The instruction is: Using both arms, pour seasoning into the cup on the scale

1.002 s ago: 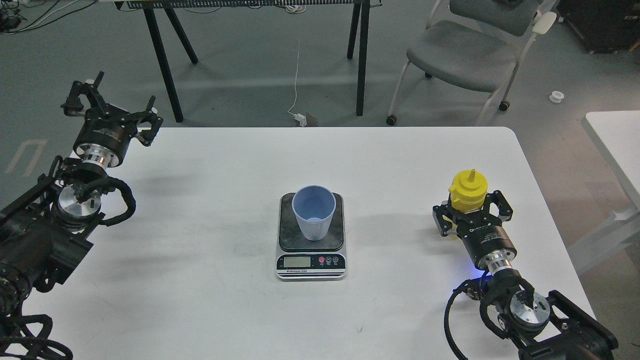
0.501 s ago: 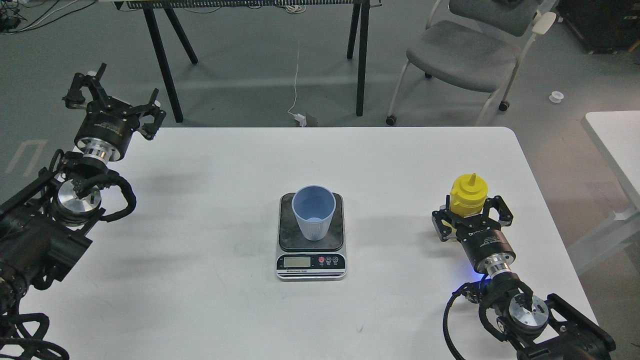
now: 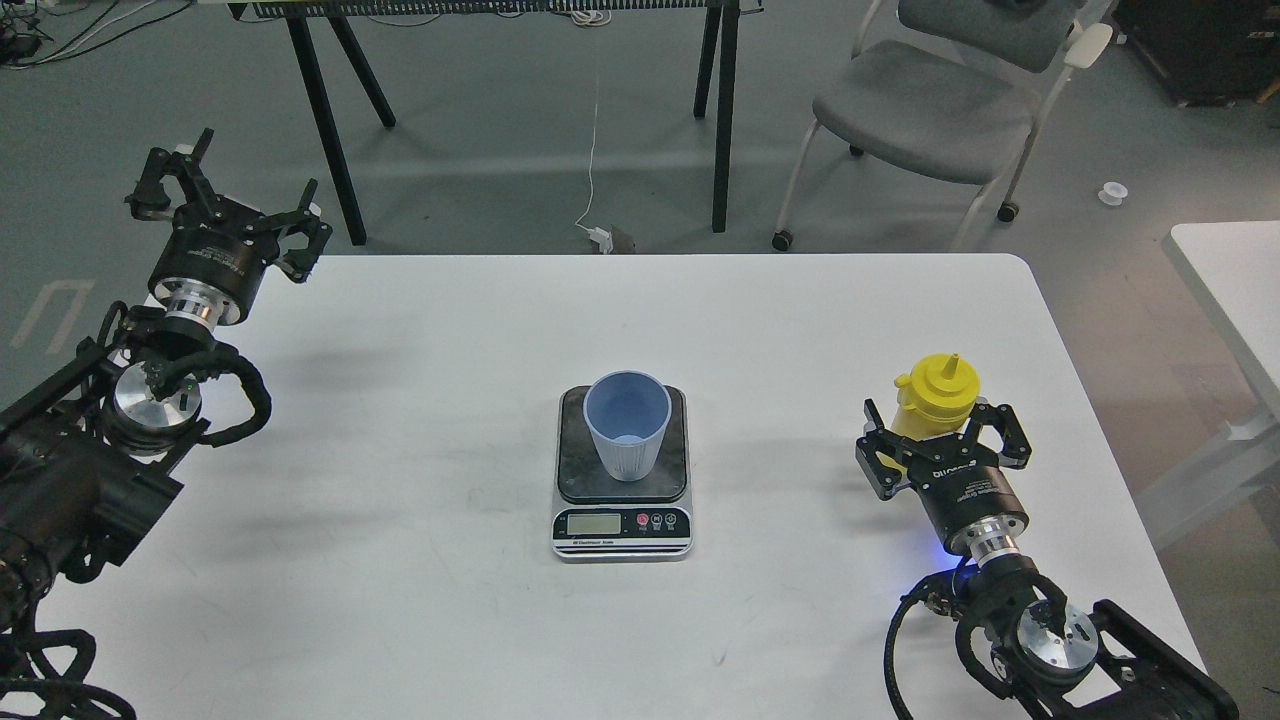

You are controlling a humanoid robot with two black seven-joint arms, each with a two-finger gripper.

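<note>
The light blue ribbed cup stands upright on the dark plate of the scale at the table's middle. The yellow seasoning bottle, nozzle up and its cap hanging at the left, stands at the right side of the table. My right gripper has a finger on each side of the bottle's lower body, which it hides. My left gripper is open and empty, raised over the table's far left corner, well away from the cup.
The white table has a rounded far right corner close to the bottle. A grey chair and black table legs stand on the floor beyond. A second white table's edge is at the right.
My right gripper and the bottle have shifted down and slightly right, toward me. My left gripper rose a little toward the far left corner, then held still.
</note>
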